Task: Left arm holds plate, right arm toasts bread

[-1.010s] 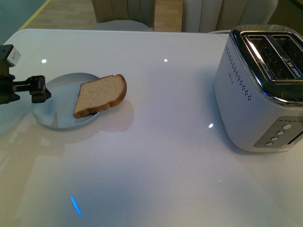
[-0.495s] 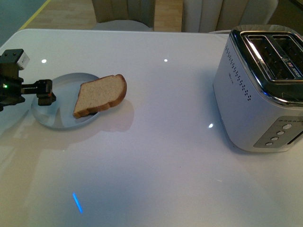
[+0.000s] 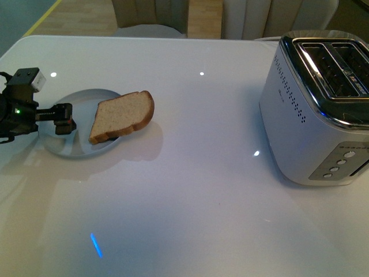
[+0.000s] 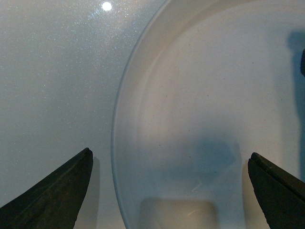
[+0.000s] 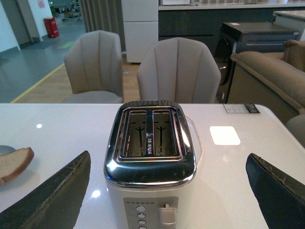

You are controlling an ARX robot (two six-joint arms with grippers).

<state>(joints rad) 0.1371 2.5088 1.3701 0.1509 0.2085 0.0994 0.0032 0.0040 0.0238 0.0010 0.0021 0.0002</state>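
The pale blue-grey plate (image 3: 81, 144) lies on the left of the white table. The bread (image 3: 122, 115) rests on its right side, with the crust end sticking out past the rim. My left gripper (image 3: 64, 118) is open, low over the plate's left part. In the left wrist view the plate (image 4: 205, 86) fills the space between the open jaws of the left gripper (image 4: 170, 157), with nothing held. The right gripper (image 5: 169, 156) is open above the table, facing the toaster (image 5: 150, 162). The right wrist view also catches the bread (image 5: 14, 162) at its edge. The front view does not include the right gripper.
A white and chrome two-slot toaster (image 3: 317, 104) stands at the right of the table, both slots empty, its lever (image 5: 167, 212) up. Beige chairs (image 5: 178, 71) stand behind the far table edge. Bare tabletop (image 3: 202, 190) lies between plate and toaster.
My left gripper has moved right, from beside the plate's left rim to over the plate, closer to the bread. The bread and the toaster have not moved.
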